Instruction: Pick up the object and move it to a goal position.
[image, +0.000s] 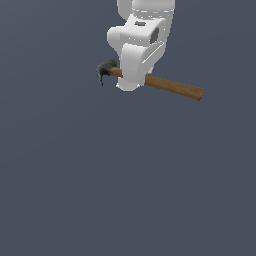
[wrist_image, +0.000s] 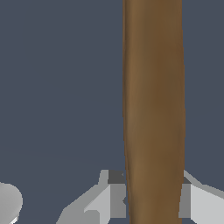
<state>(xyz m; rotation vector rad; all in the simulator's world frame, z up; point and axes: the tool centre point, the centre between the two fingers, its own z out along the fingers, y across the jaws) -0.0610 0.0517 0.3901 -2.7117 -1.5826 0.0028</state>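
**Hammer held in the air, carry to goal in hand**

The small claw hammer with dark grey metal head and long brown wooden handle is seen near the top of the exterior view, lying roughly level. Its head points to the exterior view's left and its handle slopes slightly down to the right. In the wrist view the light grey two-fingered gripper is clamped on the handle, one finger pressed to each side.

The grip appears to sit close to the head, so the long handle overhangs. For the carry to be done well, the clamp should be kept firm and the motion slow and smooth, so that the handle is not swung or twisted between the fingers.

No goal marker is visible in either view. The fingertips are hidden behind the white arm in the exterior view. Whether the hammer is clear of a surface cannot be told, as the dark background gives no edge or shadow. The head is cut off in the wrist view.
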